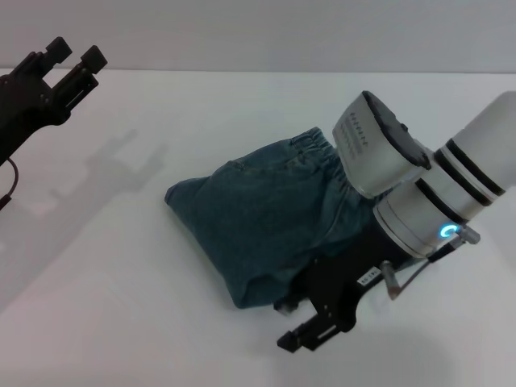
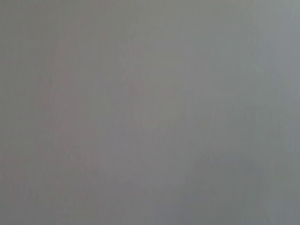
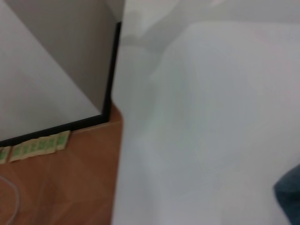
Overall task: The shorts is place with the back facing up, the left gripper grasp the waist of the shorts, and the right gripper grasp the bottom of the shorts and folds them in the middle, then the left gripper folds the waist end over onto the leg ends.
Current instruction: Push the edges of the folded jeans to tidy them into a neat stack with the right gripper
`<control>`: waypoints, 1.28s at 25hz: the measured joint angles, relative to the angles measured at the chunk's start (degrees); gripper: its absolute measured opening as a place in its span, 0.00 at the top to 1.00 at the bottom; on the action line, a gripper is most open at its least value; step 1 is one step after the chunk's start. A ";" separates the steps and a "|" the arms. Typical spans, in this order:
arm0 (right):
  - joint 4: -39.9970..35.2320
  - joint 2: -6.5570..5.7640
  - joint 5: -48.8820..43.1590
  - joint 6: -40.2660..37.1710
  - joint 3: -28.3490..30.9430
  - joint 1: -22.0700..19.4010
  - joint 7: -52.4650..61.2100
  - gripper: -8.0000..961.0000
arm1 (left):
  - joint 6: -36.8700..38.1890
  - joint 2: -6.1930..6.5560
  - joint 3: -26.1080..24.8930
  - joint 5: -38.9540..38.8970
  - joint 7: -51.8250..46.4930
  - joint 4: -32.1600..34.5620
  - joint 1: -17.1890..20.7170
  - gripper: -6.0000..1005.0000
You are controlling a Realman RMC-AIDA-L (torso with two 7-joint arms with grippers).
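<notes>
The white table [image 1: 145, 322] takes up nearly everything before me. The shorts [image 1: 258, 218] lie on it near the middle, doubled into a rumpled blue-green bundle. Their puckered waist [image 1: 310, 143] is at the far edge of the bundle.

My right arm crosses the right side of the shorts, and its pale wrist hides that end of the waist band. My right gripper [image 1: 310, 326] sits low at the near edge of the shorts, its black body over the cloth there. It is partly open. I cannot tell whether it touches the denim.

My left gripper [image 1: 76, 55] is well away from the shorts, off to their far left and raised above the table. Its two fingers [image 1: 93, 58] stand apart, holding nothing.

The right wrist view shows bare table [image 3: 211, 117] with just a dark corner of the shorts [image 3: 288, 192] at the frame's edge. Past the table edge are a wood-toned floor [image 3: 61, 187] and a grey panel [image 3: 47, 70] with a black border. The left wrist view gives only flat grey.
</notes>
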 joint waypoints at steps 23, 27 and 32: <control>-0.33 0.68 5.09 19.61 -11.26 2.79 5.20 0.44 | -0.80 0.26 -1.43 -0.18 0.05 0.00 -0.52 0.32; -1.28 0.66 6.61 22.34 -11.32 2.31 4.86 0.44 | -0.89 0.37 -1.60 -0.18 0.05 0.00 -0.43 0.32; -2.49 0.64 7.31 26.10 -11.38 1.66 4.80 0.44 | -0.90 0.44 -2.21 -0.01 0.05 0.01 -0.31 0.32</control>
